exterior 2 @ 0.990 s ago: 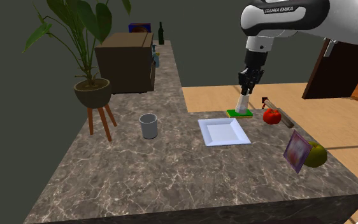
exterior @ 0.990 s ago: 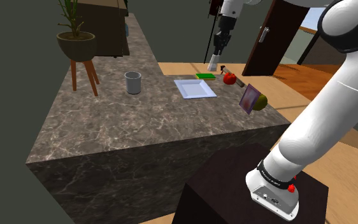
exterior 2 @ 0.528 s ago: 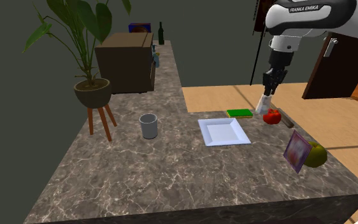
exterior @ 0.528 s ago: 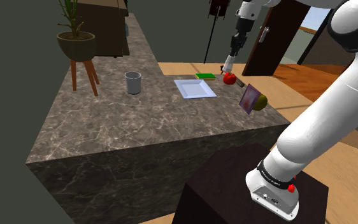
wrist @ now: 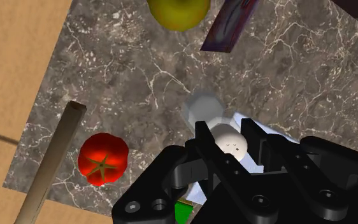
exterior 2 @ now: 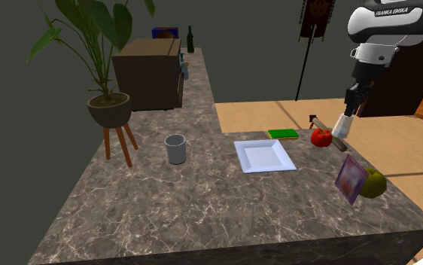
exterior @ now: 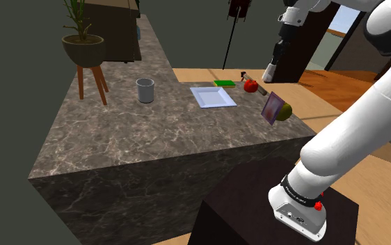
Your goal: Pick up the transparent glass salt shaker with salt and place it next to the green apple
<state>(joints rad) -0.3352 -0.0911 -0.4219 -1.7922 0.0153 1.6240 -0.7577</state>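
The claw (exterior 2: 347, 113) is closed on the cap end of the salt shaker (exterior 2: 342, 125), which hangs tilted from its fingers, lifted clear of the desk (exterior 2: 202, 203). In the wrist view the pale shaker body pokes out past the fingertips (wrist: 204, 135).

Below and ahead of the claw lies the green apple (wrist: 178, 9), with a purple card (wrist: 229, 22) leaning just beside it. A red tomato (wrist: 103, 158) and a wooden stick (wrist: 50, 165) sit below the claw to one side.

The grip is only on the top, so the shaker may swing or slip on the way down. Coming in low could tip the card or set the apple rolling. The desk's edge runs close by both apple and tomato, with floor beyond. The bare marble between tomato and apple looks like the safest room.
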